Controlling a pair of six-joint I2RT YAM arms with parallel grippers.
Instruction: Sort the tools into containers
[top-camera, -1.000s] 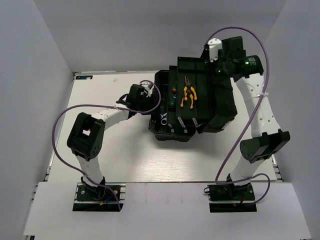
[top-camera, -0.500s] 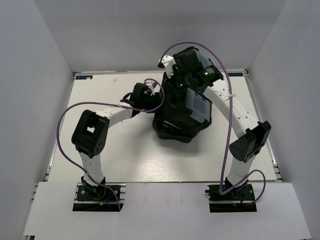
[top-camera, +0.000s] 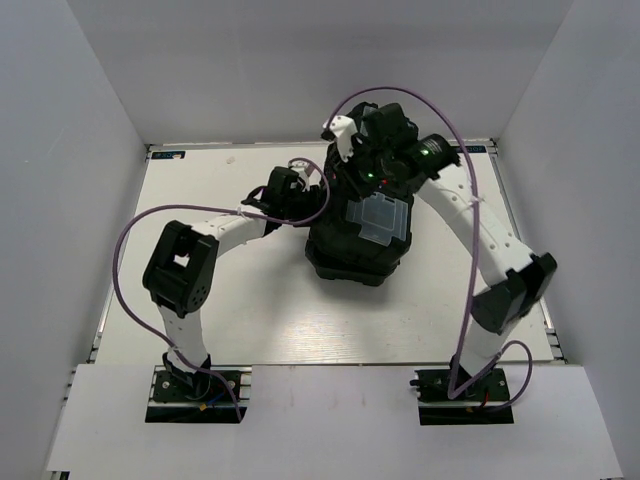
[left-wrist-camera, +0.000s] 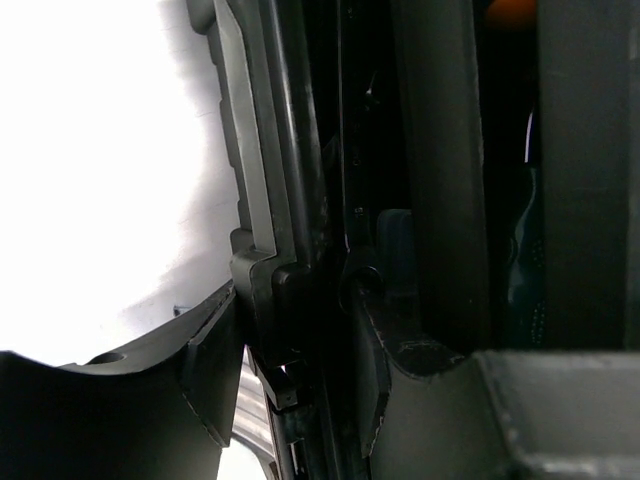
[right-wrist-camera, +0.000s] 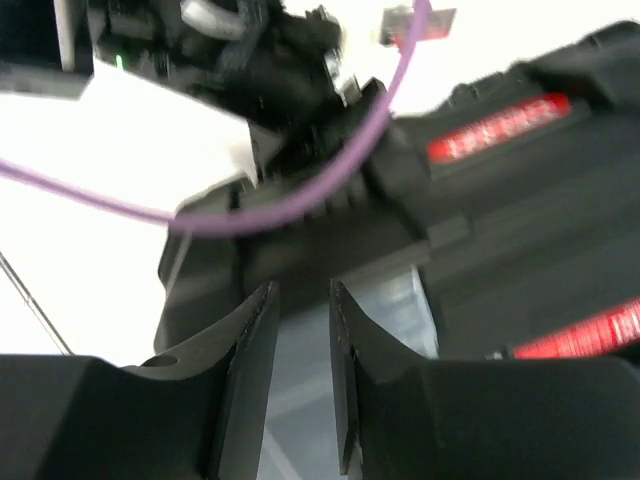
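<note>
Fingers of the right gripper (right-wrist-camera: 303, 390) stand nearly together with nothing between them, poised over the toolbox (top-camera: 350, 255) near its red-marked handle (right-wrist-camera: 495, 128), probably to press the lid down. Opposite, the left gripper (left-wrist-camera: 300, 350) straddles the box's left rim, likely bracing it; whether it pinches I cannot tell. No tools show; I judge them inside

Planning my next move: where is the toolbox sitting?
Top view: the toolbox sits mid-table, lid not fully shut, left gripper at its left edge, right gripper over its far end.
</note>
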